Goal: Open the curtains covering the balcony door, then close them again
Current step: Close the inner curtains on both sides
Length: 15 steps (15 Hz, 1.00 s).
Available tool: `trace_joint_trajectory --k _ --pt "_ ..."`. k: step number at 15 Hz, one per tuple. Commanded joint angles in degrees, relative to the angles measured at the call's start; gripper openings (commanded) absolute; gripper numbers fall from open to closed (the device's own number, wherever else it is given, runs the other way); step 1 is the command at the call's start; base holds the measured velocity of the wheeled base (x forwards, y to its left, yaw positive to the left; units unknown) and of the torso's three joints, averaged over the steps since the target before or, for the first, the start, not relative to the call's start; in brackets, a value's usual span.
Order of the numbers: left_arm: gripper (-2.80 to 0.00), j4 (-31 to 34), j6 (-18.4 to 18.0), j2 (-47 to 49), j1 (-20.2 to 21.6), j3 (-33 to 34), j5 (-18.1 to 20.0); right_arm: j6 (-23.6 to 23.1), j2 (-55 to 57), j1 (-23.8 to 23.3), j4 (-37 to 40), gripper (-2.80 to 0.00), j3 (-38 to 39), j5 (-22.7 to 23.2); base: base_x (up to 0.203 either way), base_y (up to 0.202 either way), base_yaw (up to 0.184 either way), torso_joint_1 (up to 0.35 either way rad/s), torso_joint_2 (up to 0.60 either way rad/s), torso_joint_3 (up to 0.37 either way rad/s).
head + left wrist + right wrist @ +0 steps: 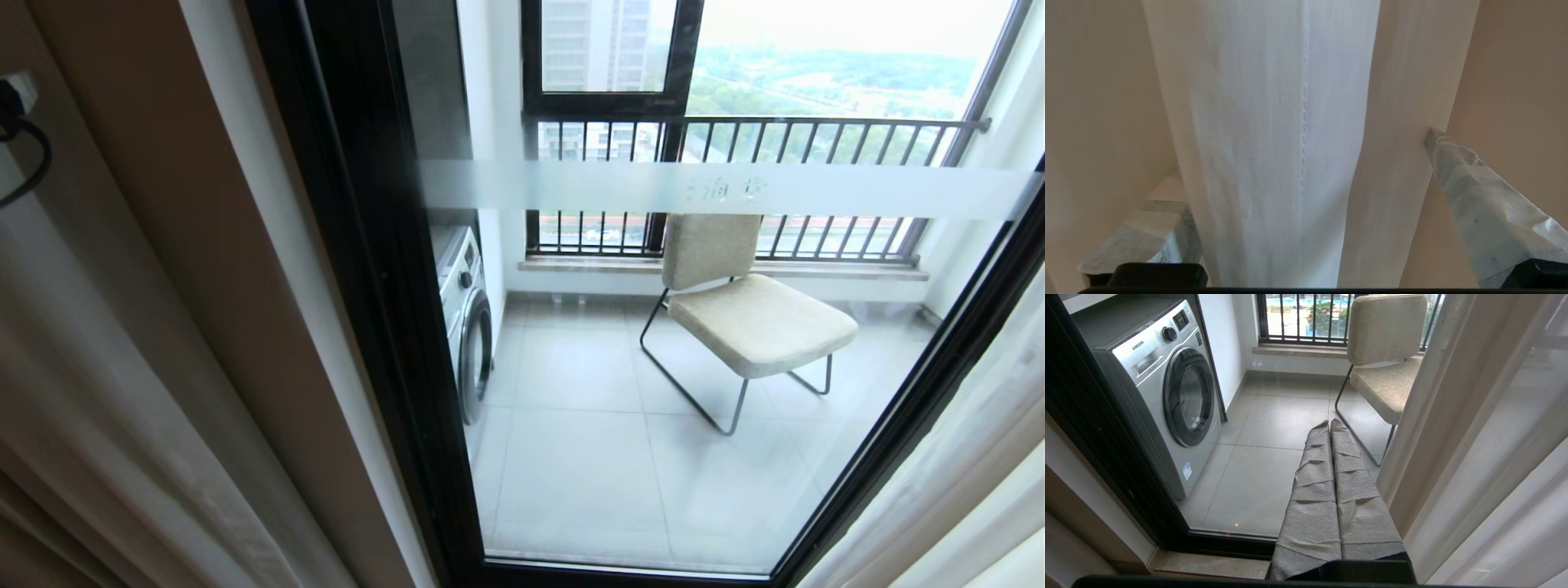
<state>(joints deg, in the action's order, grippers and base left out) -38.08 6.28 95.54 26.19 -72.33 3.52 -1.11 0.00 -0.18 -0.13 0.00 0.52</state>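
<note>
Head view: you look through the balcony door [653, 367], one glass panel in a black frame with one frosted band [735, 189] across it. The curtains [122, 392] are drawn aside, one bunch at each edge of the view, so the glass is uncovered; the opening half looks done. Beyond the glass: one washing machine [469, 327], one beige chair [747, 314], one railing [759, 126]. Only a bit of your left arm shows here.

Left wrist view: your left hand [1306, 183] has its two fingers spread wide, a fold of sheer white voile [1274, 143] running between them, beige drape folds on both sides. One fingertip [1431, 134] touches the beige fabric. Likely you are lining up a grip to pull the curtain back across.

Right wrist view: your right hand [1329, 426] has its fingers pressed together, holding nothing, parked facing the glass beside the right-hand curtain [1474, 449].
</note>
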Motion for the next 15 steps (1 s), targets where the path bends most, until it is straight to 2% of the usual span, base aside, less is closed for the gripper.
trace_joint_trajectory --k 1,2,15 --pt "-0.68 -0.24 0.05 0.26 0.01 0.08 0.08 -0.03 0.00 0.01 -0.04 -2.80 0.00 0.01 0.000 0.000 0.000 0.000 0.00 0.000" --pt "-2.80 -0.24 0.05 0.20 -0.17 0.08 -0.01 -0.03 0.00 0.01 -0.04 -2.80 0.00 0.01 0.000 0.000 0.000 0.000 0.00 0.000" --pt "-2.80 -0.07 0.14 -8.01 -1.85 2.01 1.66 -0.03 0.00 0.01 -0.04 -2.80 0.00 0.01 0.000 0.000 0.000 0.000 0.00 0.000"
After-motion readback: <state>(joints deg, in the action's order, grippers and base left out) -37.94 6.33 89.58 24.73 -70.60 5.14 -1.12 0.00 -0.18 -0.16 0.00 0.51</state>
